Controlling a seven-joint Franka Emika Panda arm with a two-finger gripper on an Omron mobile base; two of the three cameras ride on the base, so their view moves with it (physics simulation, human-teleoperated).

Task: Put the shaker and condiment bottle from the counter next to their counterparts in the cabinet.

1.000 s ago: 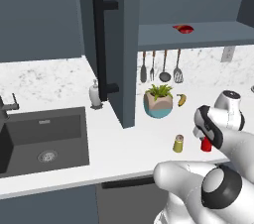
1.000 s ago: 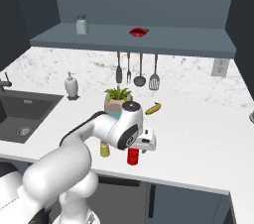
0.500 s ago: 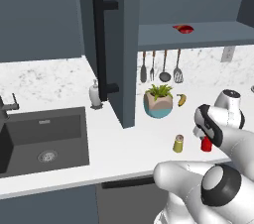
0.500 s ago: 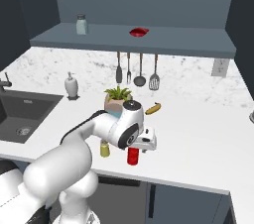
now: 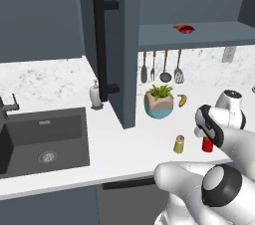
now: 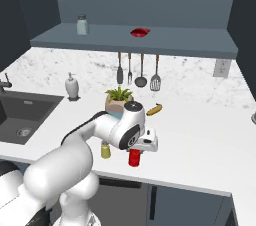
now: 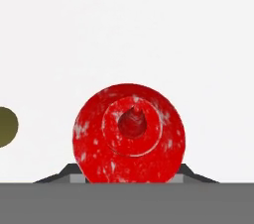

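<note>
You have one condiment bottle and one shaker upright at the counter's front edge, mid-frame, just apart. The tool hangs directly over the bottle; its opening you cannot tell. Your right base view shows a grey jar on the cabinet shelf.

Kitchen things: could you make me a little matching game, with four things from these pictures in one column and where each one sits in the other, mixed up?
Things:
1. Bottle
2. Shaker
3. Potted plant
4. Soap dispenser

Places:
A. Near the sink, by the back wall
B. On the counter, right under the tool
C. Below the hanging utensils, beside the banana
D. Near the counter's front edge, beside the red bottle

Pairs: 1-B, 2-D, 3-C, 4-A
</note>
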